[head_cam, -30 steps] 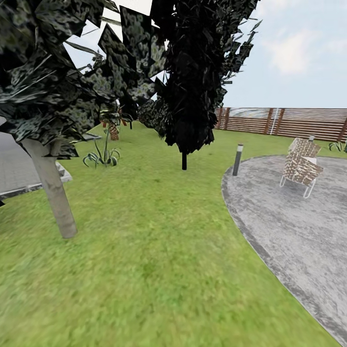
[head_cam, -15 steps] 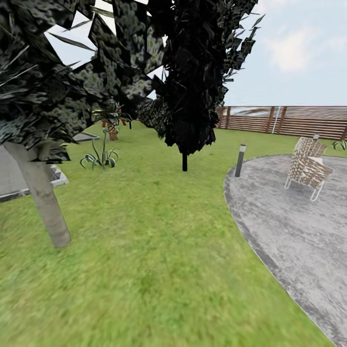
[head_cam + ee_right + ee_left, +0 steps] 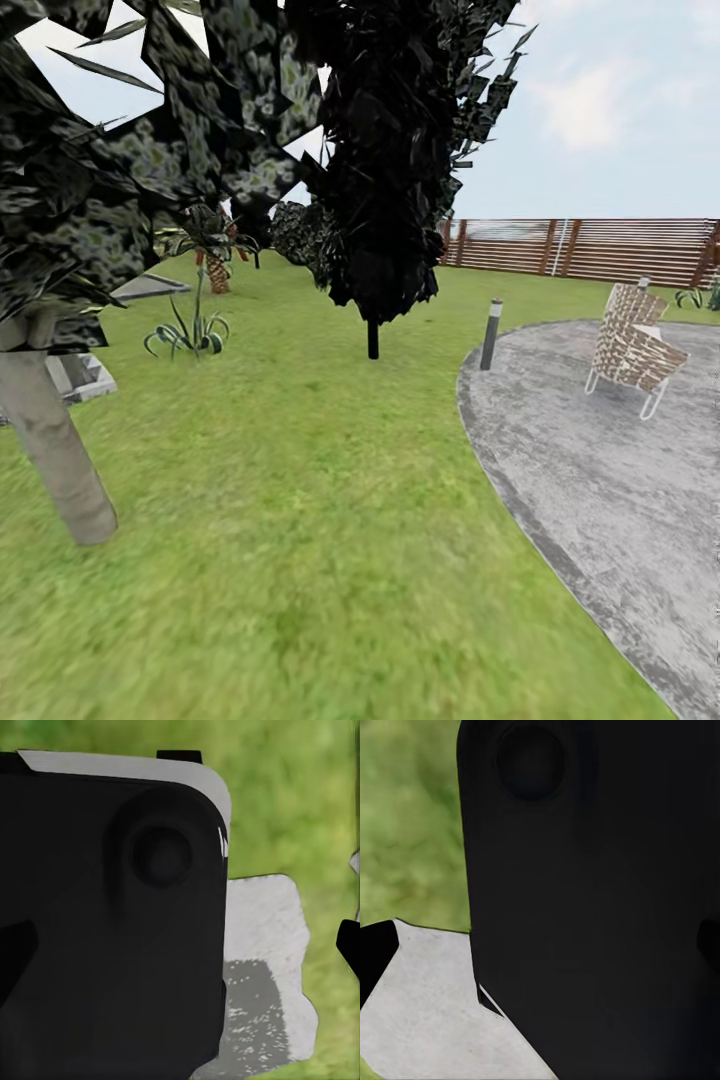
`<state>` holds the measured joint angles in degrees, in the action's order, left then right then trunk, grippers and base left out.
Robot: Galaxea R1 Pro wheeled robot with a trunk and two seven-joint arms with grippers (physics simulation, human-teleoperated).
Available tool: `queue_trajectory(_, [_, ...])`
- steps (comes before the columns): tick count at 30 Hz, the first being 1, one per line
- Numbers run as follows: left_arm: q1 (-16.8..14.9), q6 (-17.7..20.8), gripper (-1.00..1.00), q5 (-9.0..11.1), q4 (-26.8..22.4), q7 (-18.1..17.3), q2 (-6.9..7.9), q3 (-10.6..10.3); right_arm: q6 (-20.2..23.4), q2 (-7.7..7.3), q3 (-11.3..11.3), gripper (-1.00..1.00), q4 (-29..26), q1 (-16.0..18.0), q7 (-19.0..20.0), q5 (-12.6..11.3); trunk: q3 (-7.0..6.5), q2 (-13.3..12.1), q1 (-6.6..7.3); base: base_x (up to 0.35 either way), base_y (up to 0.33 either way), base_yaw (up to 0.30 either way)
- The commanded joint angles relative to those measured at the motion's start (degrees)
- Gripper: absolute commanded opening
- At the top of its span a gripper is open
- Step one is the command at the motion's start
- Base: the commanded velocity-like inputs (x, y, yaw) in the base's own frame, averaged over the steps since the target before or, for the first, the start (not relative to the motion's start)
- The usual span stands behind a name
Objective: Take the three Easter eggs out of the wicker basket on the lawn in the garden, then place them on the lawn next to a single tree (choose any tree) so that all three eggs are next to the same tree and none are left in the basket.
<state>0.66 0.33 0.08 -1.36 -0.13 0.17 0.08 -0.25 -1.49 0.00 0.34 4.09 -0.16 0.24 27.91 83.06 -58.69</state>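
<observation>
Tree (image 3: 55, 455): pale grey-green trunk rising from the lawn (image 3: 300, 520) at the near left, its dark mottled crown overhanging the upper left of the head view. An all-black columnar tree (image 3: 385, 150) stands farther off at centre on a thin black stem; it would do as well. No eggs or basket can be pointed to here, so the robot is judged to be in transit.

Risks: the wheeled base clipping the near trunk or passing under low foliage; straying right onto the grey paved circle (image 3: 600, 480), where a short bollard light (image 3: 490, 335) and a woven garden chair (image 3: 630, 350) stand.

Surface and surroundings: short mottled grass, seemingly level. A spiky-leaved plant (image 3: 185, 335) grows at mid-left; a slatted brown fence (image 3: 590, 250) closes the far right.

Grippers: both wrist views are blocked by a dark housing over grass, possibly the robot's own body, so neither gripper's opening can be told.
</observation>
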Motion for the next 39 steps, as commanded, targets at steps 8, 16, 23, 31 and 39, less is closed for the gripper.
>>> queue_trajectory(8, [0.0,0.0,1.0,0.0,-0.1,0.0,0.01,0.0,0.0,0.0,0.0,1.0,0.0,0.0,0.0,0.0,0.04,0.0,-0.04,0.342,0.0,-0.075])
queue_trajectory(16, [0.0,0.1,1.0,0.0,-0.1,0.0,0.01,0.0,0.0,0.0,0.0,1.0,0.0,0.0,0.0,0.0,0.04,0.0,-0.04,0.342,0.0,-0.002])
queue_trajectory(23, [0.0,0.0,1.0,0.0,-0.1,0.0,0.01,0.0,0.0,0.0,0.0,1.0,0.0,0.0,0.0,0.0,0.04,0.0,-0.04,0.342,0.0,0.0])
queue_trajectory(31, [0.0,0.0,1.0,0.0,-0.1,0.0,0.01,0.0,0.0,0.0,0.0,1.0,0.0,0.0,0.0,0.0,0.04,0.0,-0.04,0.342,0.0,0.0])
queue_trajectory(39, [0.0,0.0,1.0,-0.3,-0.1,0.0,0.08,-0.1,0.6,-0.14,-0.1,1.0,0.0,0.0,0.1,0.0,0.04,0.0,-0.04,0.273,0.0,0.0])
